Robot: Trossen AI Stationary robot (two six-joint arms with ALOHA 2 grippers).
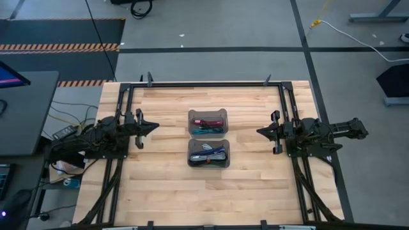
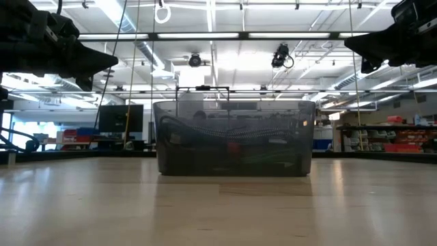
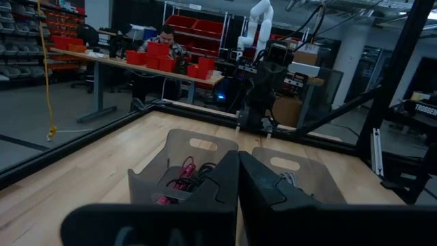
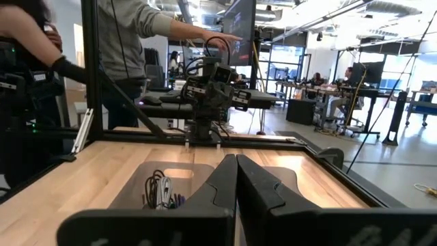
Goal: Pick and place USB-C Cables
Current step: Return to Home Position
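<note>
High view: maroon cable point(image 1: 208, 121) in upper bin point(image 1: 192, 114); purple cable point(image 1: 218, 153) in lower bin point(image 1: 191, 163)

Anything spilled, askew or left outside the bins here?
Nothing stands out. The cables lie inside the two bins mid-table; the left tool and right tool hang shut, off to either side.

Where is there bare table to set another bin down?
In the high view, the widest bare table is the strip from the lower bin to the bottom edge. A narrower strip lies between the upper bin and the top rail. Side patches flank the bins, up to the left gripper and right gripper. The centre is crowded: both bins hold cables.
</note>
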